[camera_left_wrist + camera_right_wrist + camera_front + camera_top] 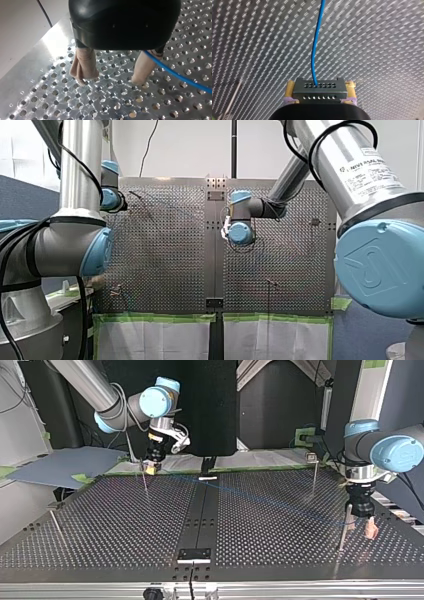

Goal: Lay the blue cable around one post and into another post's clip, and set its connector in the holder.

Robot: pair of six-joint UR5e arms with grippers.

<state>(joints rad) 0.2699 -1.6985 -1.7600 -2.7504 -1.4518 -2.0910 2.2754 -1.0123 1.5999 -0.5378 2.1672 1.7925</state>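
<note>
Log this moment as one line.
right gripper: shut on connector | left gripper: open, low over table | blue cable: runs from connector, past left gripper

Your perforated metal counter (275,530) carries a dark strip (200,515) down its middle, and you have four thin posts (56,527) standing on it, well apart.

The setting is a robotics lab, set up as a test cell. Two industrial arms, the left arm (395,450) and the right arm (120,407), reach over a perforated metal table (280,525). Thin metal posts (315,477) stand on it, one close beside the left hand (361,524). Beyond the right hand (151,464) hangs a black backdrop (210,410). Green tape (160,318) edges the table, and black cables (87,170) loop along the arms.
</note>
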